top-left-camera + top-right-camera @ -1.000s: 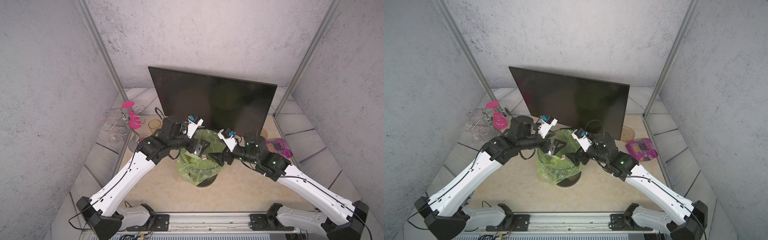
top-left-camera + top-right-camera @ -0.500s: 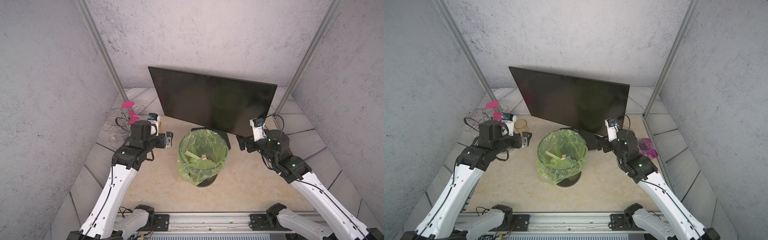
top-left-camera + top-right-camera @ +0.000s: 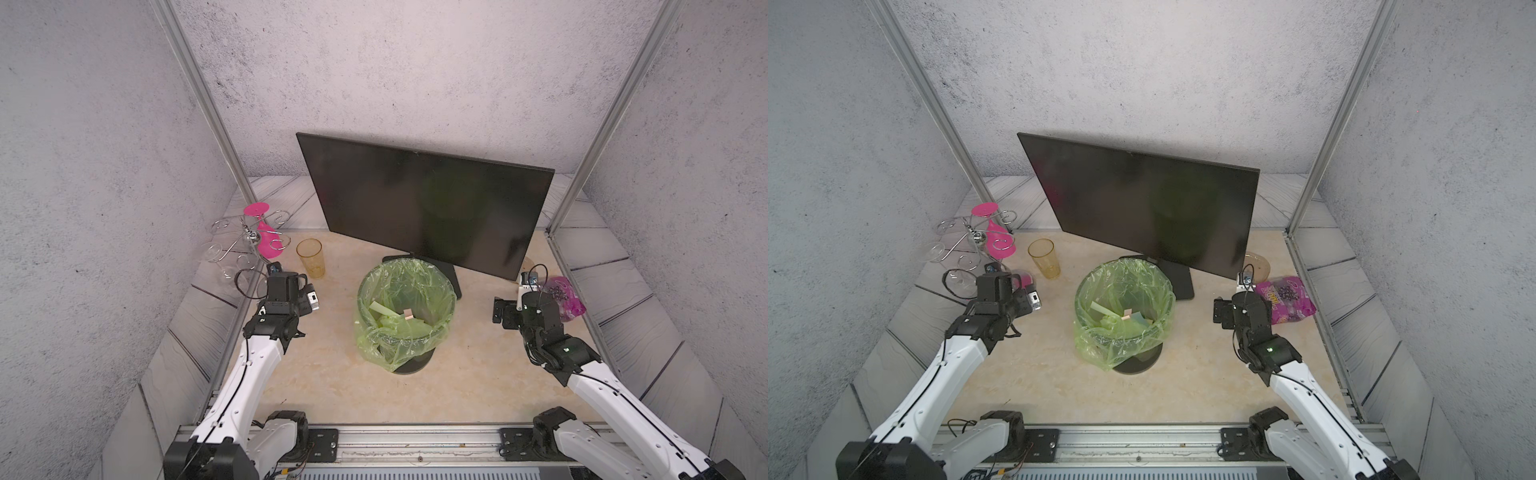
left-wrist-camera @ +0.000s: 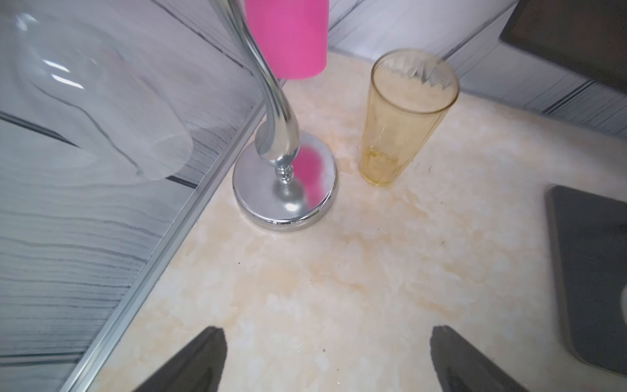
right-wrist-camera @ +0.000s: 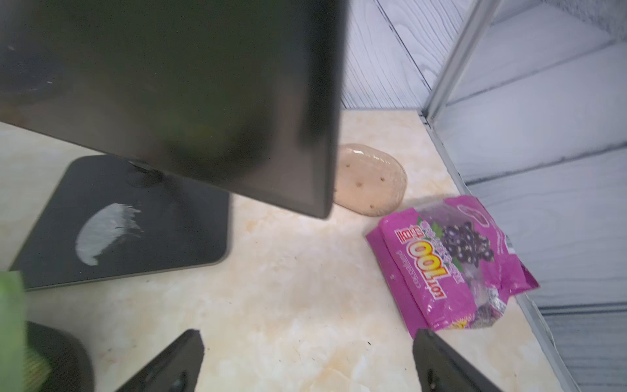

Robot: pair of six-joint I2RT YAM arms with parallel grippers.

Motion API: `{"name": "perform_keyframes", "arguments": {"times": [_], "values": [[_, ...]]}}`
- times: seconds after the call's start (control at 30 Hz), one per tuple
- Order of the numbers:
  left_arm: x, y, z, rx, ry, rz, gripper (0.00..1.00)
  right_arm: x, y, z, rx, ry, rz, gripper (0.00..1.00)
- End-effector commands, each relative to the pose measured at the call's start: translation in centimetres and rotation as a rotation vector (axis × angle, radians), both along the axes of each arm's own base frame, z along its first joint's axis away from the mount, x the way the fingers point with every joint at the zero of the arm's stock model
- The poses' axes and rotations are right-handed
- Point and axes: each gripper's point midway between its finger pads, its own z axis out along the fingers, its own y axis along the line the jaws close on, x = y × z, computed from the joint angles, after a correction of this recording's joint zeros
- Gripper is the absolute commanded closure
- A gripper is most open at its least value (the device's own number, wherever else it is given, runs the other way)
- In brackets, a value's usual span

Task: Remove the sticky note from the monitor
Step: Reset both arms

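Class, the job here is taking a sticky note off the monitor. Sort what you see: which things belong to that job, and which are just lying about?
Belongs to the job: monitor; green-lined bin, probably, with paper slips inside; left gripper and right gripper, both open, empty.

Lying about: amber tumbler; chrome glass rack with pink glass; purple snack packet; translucent oval dish.

1. In a top view the bin (image 3: pixel 376 340) hides part of the stand base (image 3: pixel 454 282) of the monitor (image 3: pixel 424 203).
2. Right wrist view: the monitor's corner covers part of a clear dish (image 5: pixel 373 183).
3. Left wrist view: pink glass (image 4: pixel 288 37) cut off at the edge.
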Motion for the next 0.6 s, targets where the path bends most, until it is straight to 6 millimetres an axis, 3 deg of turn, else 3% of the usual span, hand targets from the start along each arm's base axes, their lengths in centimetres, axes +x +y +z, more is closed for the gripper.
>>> {"name": "perform_keyframes", "arguments": {"times": [0.0, 0.07, 0.23, 0.37, 0.47, 0.57], "values": [[1.7, 0.8, -0.3, 0.039, -0.081, 0.030, 0.00, 0.4, -2.3, -0.9, 0.051, -0.093, -0.137, 0.01], [2.0, 0.8, -1.1, 0.064, -0.107, 0.012, 0.00, 0.5, -3.6, -2.1, 0.063, -0.125, -0.188, 0.01], [2.8, 0.8, -3.3, 0.152, -0.159, -0.053, 0.00, 2.1, -5.1, -1.5, -0.013, -0.193, -0.162, 0.01], [3.7, 1.1, -4.2, 0.172, -0.187, -0.053, 0.00, 3.4, -6.8, -4.2, -0.017, -0.245, -0.171, 0.01], [4.8, 0.9, -4.5, 0.194, -0.220, -0.074, 0.00, 5.4, -7.2, -4.9, -0.078, -0.282, -0.158, 0.01], [5.2, 1.0, -4.4, 0.201, -0.235, -0.068, 0.00, 6.7, -7.1, -6.5, -0.024, -0.257, -0.116, 0.01]]}}
